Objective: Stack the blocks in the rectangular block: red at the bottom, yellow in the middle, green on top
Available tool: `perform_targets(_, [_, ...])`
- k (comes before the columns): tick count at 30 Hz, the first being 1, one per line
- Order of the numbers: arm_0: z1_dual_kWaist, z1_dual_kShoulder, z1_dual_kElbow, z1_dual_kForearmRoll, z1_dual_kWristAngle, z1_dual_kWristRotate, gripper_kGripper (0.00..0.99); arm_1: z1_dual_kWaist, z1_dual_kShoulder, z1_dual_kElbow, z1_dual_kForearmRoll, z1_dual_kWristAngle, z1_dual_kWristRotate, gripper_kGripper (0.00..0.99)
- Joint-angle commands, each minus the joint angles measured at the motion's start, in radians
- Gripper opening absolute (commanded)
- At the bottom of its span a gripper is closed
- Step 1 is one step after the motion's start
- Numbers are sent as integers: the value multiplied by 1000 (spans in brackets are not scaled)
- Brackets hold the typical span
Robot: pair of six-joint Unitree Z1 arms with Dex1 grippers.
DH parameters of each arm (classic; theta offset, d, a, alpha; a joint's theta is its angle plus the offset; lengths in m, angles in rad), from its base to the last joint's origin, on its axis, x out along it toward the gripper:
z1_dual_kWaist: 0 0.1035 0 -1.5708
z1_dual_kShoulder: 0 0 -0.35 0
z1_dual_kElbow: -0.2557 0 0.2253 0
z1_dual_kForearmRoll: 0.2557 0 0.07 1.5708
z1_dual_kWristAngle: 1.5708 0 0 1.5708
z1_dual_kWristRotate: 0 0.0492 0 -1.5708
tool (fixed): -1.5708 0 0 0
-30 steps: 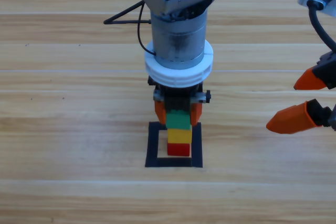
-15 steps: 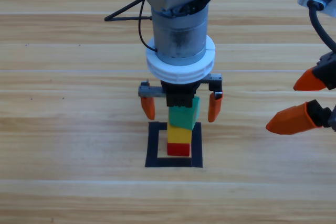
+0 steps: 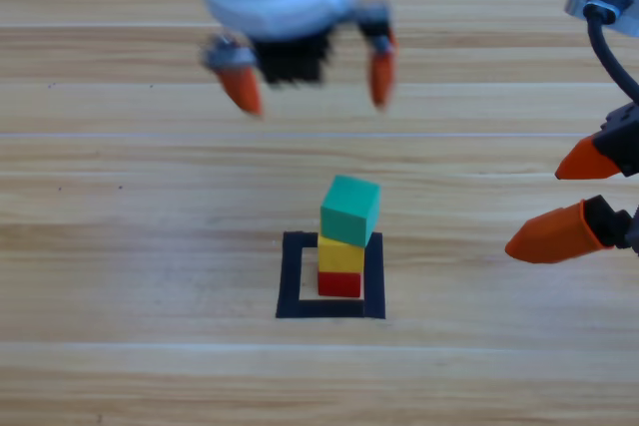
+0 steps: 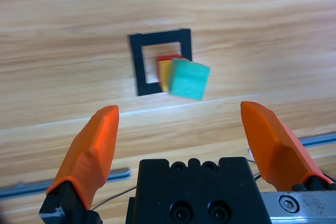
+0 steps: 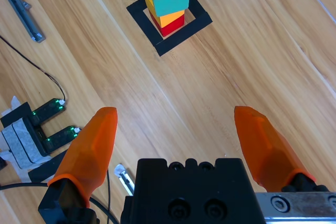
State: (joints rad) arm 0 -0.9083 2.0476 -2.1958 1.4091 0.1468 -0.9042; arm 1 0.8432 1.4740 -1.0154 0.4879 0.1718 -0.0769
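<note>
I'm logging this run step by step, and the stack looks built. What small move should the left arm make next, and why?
Probably draw the left gripper farther back toward the top edge and park it. Its jaws are open and hold nothing, and the green cube sits on yellow over red inside the tape square. Green sits slightly askew, so it should avoid brushing it. The right gripper waits at the right edge.

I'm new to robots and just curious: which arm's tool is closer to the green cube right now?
Left, narrowly. The left tool hangs open just beyond the green cube, towards the picture's top; the right tool waits open off to its right, near the edge.
</note>
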Motion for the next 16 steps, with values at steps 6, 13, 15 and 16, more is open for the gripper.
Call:
perform_targets(6, [-327, -451, 654, -381, 301, -32, 990, -29, 60, -12, 21, 22, -1, 983])
perform_targets(13, [-431, -503, 887, -572, 327, 34, 990, -29, 72, -17, 26, 28, -3, 983])
perform_targets(15, [-431, -520, 897, -572, 332, 36, 990, -29, 72, -17, 27, 26, -3, 983])
perform_targets(16, [-431, -535, 904, -572, 335, 36, 990, -29, 72, -17, 29, 25, -3, 983])
